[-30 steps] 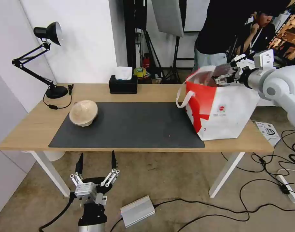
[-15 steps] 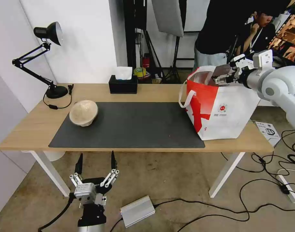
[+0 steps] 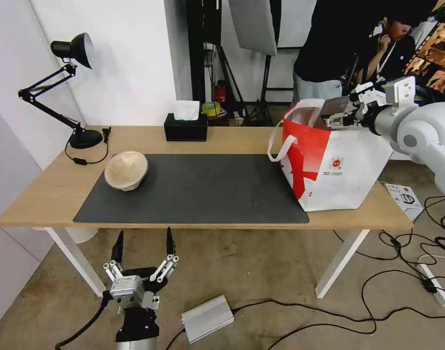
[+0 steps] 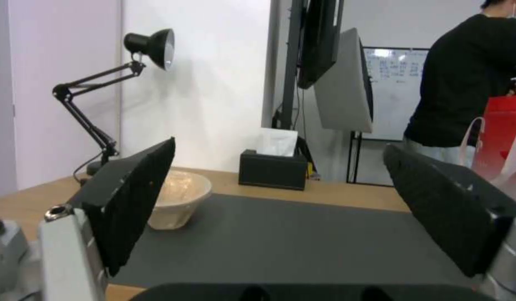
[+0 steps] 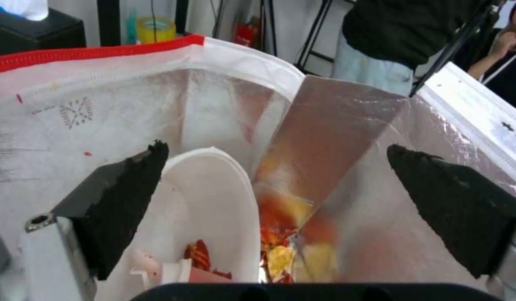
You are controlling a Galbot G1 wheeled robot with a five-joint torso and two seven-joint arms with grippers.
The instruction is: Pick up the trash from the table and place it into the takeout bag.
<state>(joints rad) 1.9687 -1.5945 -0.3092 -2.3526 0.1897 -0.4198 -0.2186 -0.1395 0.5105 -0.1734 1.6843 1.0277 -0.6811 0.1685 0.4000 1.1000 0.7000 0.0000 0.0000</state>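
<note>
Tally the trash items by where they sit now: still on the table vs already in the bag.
On the light-wood table: 1, the tan domed paper bowl.
In the white and red takeout bag: 1 clearly visible, the wide white plastic bowl with red scraps.
Total visible: 2. Whatever lies deeper in the bag is hidden.

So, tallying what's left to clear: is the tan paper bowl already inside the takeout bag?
No, the tan paper bowl sits on the table's dark mat, far from the takeout bag.
</note>
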